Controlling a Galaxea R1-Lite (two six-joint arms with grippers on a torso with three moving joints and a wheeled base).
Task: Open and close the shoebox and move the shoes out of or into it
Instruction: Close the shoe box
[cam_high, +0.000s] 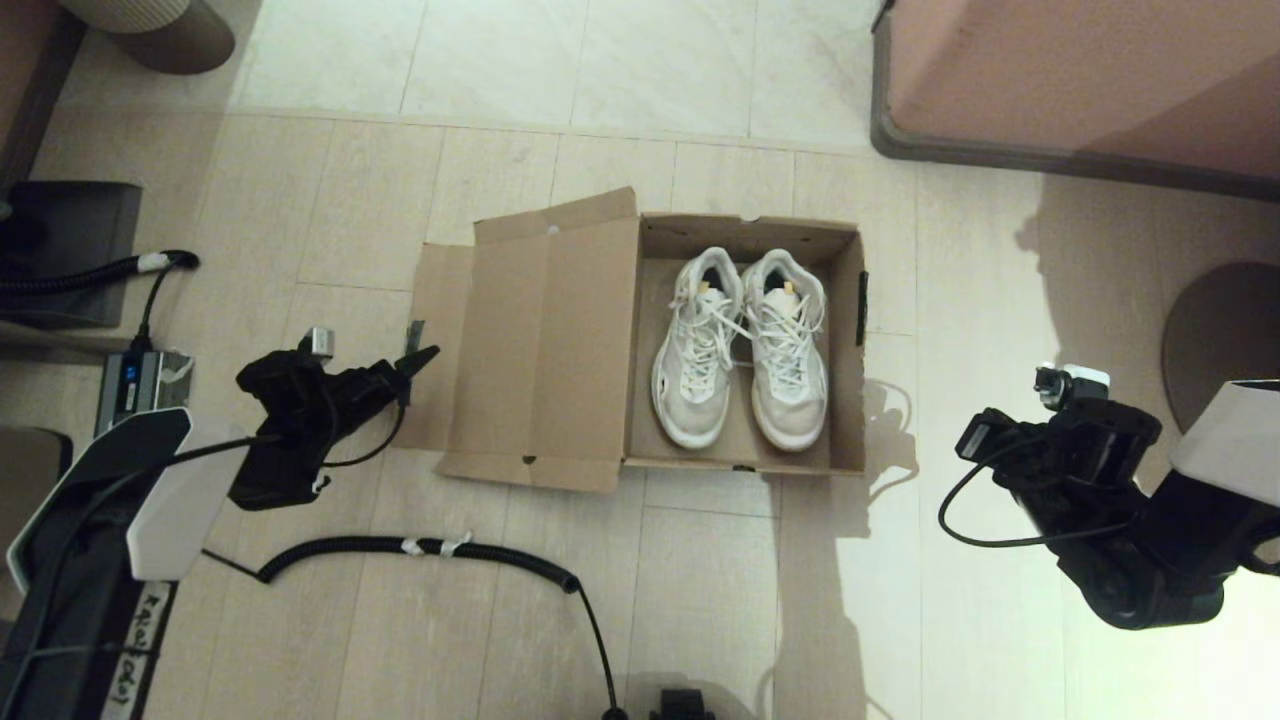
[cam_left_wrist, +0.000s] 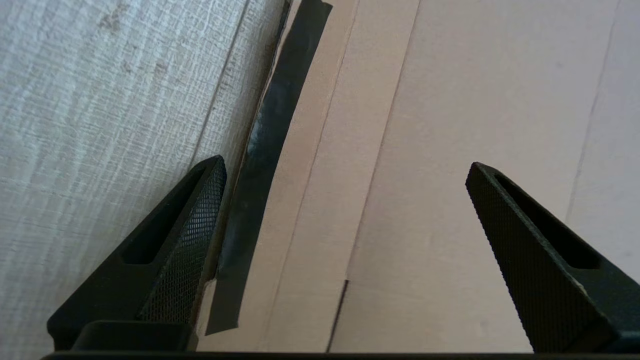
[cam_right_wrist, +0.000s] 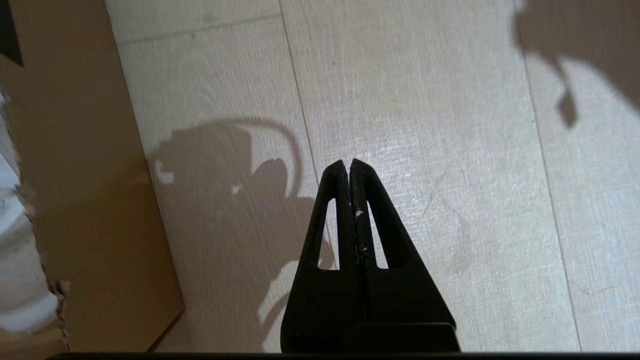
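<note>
The brown cardboard shoebox (cam_high: 845, 400) lies open on the floor, its hinged lid (cam_high: 545, 340) folded flat out to the left. Both white lace-up shoes (cam_high: 740, 345) lie side by side inside it, toes toward me. My left gripper (cam_high: 415, 362) is open at the lid's outer edge flap (cam_left_wrist: 310, 200), its fingers straddling the flap beside the dark tape strip (cam_left_wrist: 260, 165). My right gripper (cam_right_wrist: 348, 165) is shut and empty above bare floor, right of the shoebox wall (cam_right_wrist: 75, 175); in the head view the right gripper's arm (cam_high: 1060, 440) sits to the box's right.
A coiled black cable (cam_high: 430, 550) runs across the floor in front of the box. A power strip (cam_high: 140, 385) and dark furniture (cam_high: 70, 250) lie at the left. A pink-beige furniture base (cam_high: 1080, 80) stands at the back right, a round dark base (cam_high: 1220, 330) at the right.
</note>
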